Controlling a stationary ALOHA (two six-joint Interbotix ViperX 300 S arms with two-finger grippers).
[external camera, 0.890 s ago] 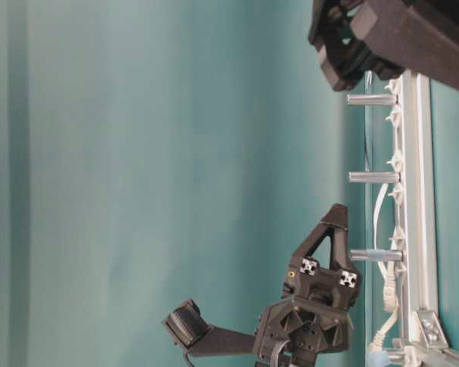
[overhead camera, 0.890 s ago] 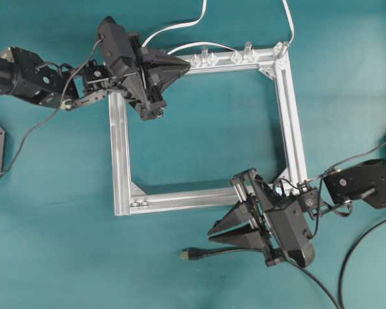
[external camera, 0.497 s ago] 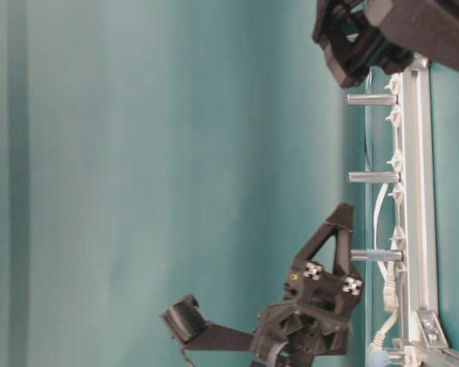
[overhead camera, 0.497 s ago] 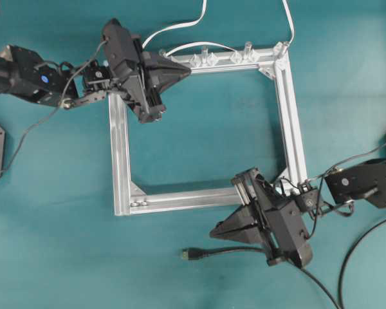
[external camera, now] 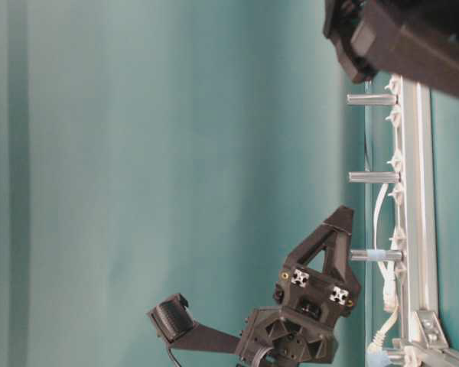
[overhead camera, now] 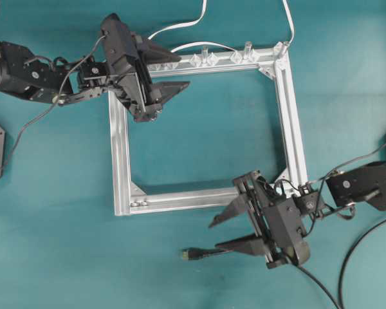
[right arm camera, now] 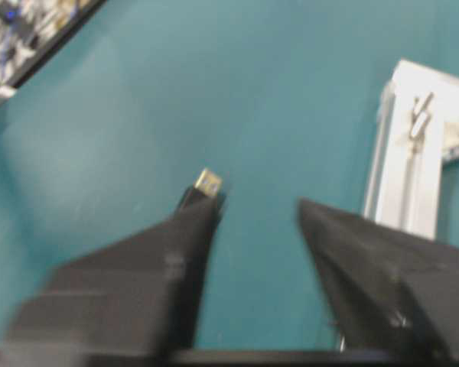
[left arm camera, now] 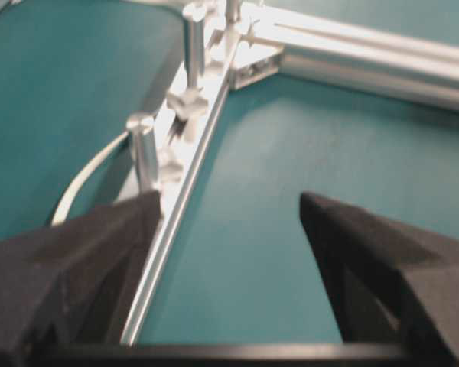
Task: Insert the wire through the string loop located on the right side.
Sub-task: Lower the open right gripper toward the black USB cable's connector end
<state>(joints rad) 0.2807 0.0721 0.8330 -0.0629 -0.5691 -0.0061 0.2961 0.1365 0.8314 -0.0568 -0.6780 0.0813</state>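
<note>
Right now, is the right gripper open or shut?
Open: the right gripper has its fingers spread apart, holding nothing; the wire's plug lies beside it.

Frame (overhead camera: 289,122) is brushed silver metal, kinda shiny. Table (overhead camera: 199,141) looks like smooth matt teal. Grippers are matt black plastic, and the wire (overhead camera: 219,252) has a metal tip.

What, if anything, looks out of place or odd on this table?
Nothing stands out. The silver frame lies flat and square, white cables trail off its top edge, and the wire lies loose below it beside the open right gripper.
</note>
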